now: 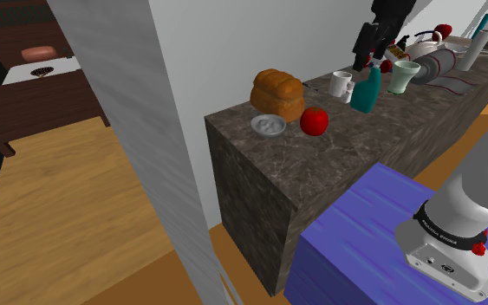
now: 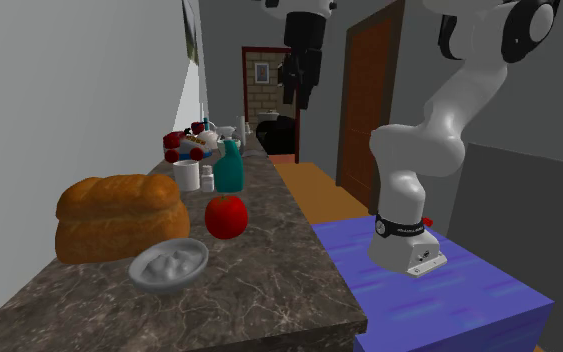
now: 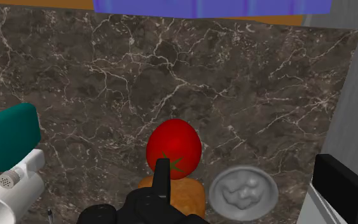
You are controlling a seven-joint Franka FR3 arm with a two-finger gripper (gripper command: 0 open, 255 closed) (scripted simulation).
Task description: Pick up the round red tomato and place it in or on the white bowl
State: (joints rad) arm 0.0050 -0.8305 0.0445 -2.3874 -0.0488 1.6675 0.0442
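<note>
The round red tomato (image 1: 314, 121) (image 2: 226, 216) (image 3: 174, 146) rests on the dark marble counter (image 1: 354, 147), with a small green stem patch showing. Beside it sits the shallow grey-white bowl (image 1: 268, 126) (image 2: 169, 265) (image 3: 243, 193), with a lumpy pale mass inside. My gripper (image 1: 367, 59) (image 2: 297, 98) (image 3: 244, 172) hangs high above the counter, over the end with the bowl, well apart from the tomato. Its black fingers (image 3: 163, 175) stand apart, open, with nothing between them.
A brown bread loaf (image 1: 278, 93) (image 2: 119, 215) stands behind the bowl. A teal spray bottle (image 1: 366, 89) (image 2: 230, 168) (image 3: 9, 137), a white mug (image 1: 341, 84) (image 2: 186, 175), a green cup (image 1: 402, 76) and more clutter lie farther along. My blue stand (image 1: 363, 234) adjoins the counter.
</note>
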